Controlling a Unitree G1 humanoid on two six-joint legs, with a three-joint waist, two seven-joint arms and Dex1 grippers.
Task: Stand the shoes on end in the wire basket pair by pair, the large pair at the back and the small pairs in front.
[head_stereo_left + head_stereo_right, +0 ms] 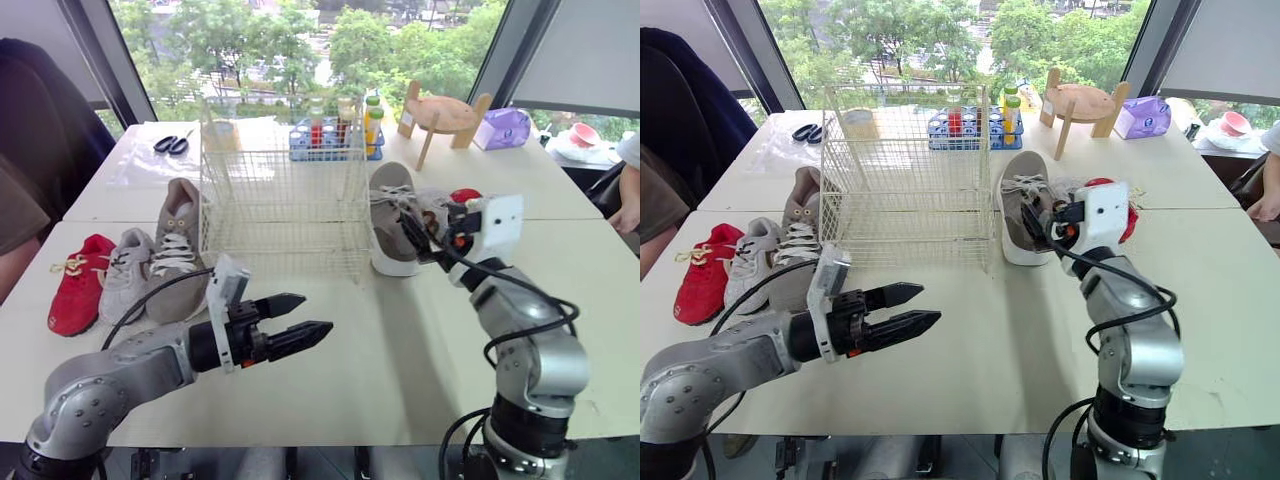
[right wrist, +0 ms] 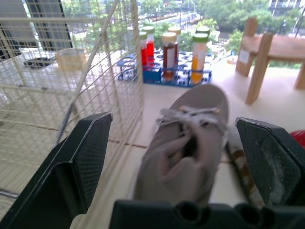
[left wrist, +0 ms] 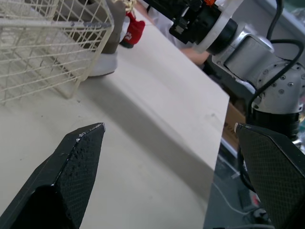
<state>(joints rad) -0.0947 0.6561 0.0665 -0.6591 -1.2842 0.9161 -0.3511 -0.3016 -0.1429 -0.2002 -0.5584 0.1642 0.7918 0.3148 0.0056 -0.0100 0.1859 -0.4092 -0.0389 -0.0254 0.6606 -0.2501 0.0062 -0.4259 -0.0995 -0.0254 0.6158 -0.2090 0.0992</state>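
Noted large grey shoe (image 1: pixel 388 205) lying on its sole just right of wire basket (image 1: pixel 285 200). Found right gripper (image 2: pixel 172 121) at its heel, fingers (image 2: pixel 86 157) spread wide, shoe between them, apart from both. Found left gripper (image 1: pixel 315 312) in front of basket, released, holding nothing. Logged second grey shoe (image 1: pixel 178 250), pale shoe (image 1: pixel 125 270) and red shoe (image 1: pixel 78 282) lying left of basket
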